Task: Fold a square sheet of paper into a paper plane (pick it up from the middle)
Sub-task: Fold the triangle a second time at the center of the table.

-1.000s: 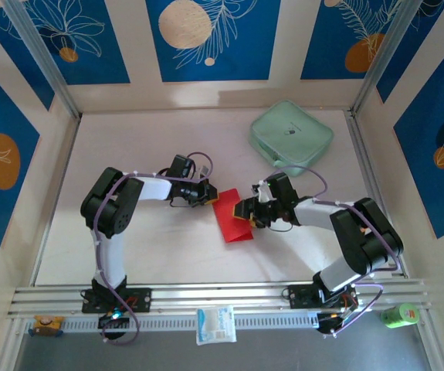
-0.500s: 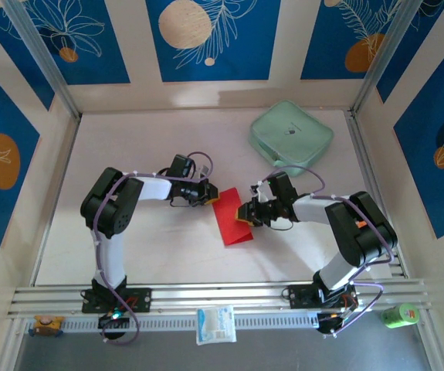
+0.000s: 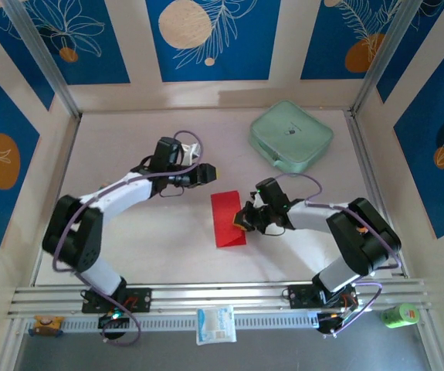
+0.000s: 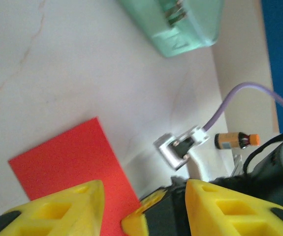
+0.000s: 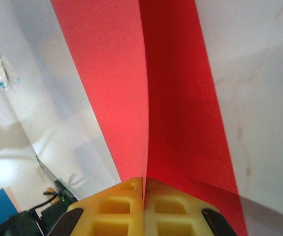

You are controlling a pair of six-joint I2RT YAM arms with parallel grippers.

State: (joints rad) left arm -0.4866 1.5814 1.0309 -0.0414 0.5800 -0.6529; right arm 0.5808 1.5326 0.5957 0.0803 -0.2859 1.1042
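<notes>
Tabletop point(image 3: 129, 255): pale, smooth, faintly veined, and carrying the case and paper.
Green case point(image 3: 291, 136): soft, rounded and zipped, parked at the far right, well apart from the work.
Paper point(image 3: 227, 219): thin, bright red and matt, folded to a narrow rectangle, lying mid-tabletop.
Right gripper point(image 3: 241, 219): clenched on the paper's right edge. Two layers meet at its yellow tips, probably to set the crease.
Left gripper point(image 3: 206, 174): released and empty, standing off the paper's far corner.
</notes>
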